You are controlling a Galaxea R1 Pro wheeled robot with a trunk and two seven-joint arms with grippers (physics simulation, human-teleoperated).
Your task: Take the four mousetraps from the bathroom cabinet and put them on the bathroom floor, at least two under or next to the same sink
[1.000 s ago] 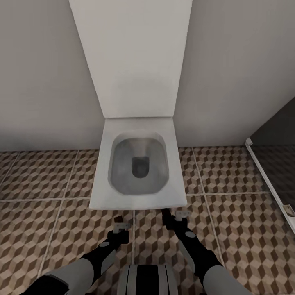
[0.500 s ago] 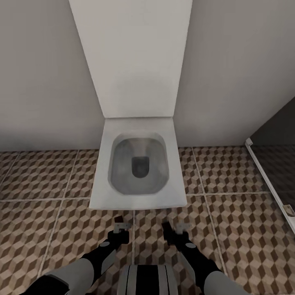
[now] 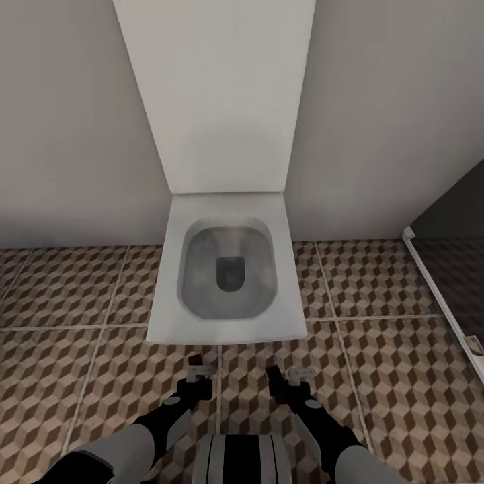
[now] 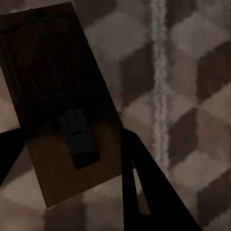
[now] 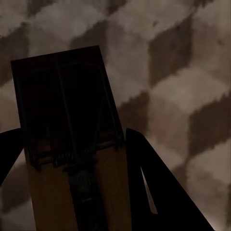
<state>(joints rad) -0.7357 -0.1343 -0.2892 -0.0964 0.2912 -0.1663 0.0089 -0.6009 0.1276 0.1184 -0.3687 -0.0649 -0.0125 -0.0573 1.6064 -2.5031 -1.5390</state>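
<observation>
Each of your grippers is carrying 1 mousetrap over the bathroom floor (image 3: 81, 376), just in front of the white square toilet (image 3: 225, 316).

In the left wrist view, the left mousetrap (image 4: 62, 101) is a flat dark-brown rectangular plate with a thin wire frame over its far half and a small black catch near the middle. Its long axis runs away from the camera, tilted a little off the line of the fingers. The fingers (image 4: 144, 187) of your left gripper (image 3: 196, 372) sit on either side of its near end, pinching it.

In the right wrist view, the right mousetrap (image 5: 72, 130) looks much the same: dark wood at the far end, lighter orange-brown wood at the near end, with wire bars and a coiled spring across it. Its long axis points nearly straight out along the fingers (image 5: 149, 187) of your right gripper (image 3: 286, 376), whose jaws clamp its near end.

Behind both traps you see the cube-patterned tiles, with a pale grout line (image 4: 159, 72) in the left wrist view only.
</observation>
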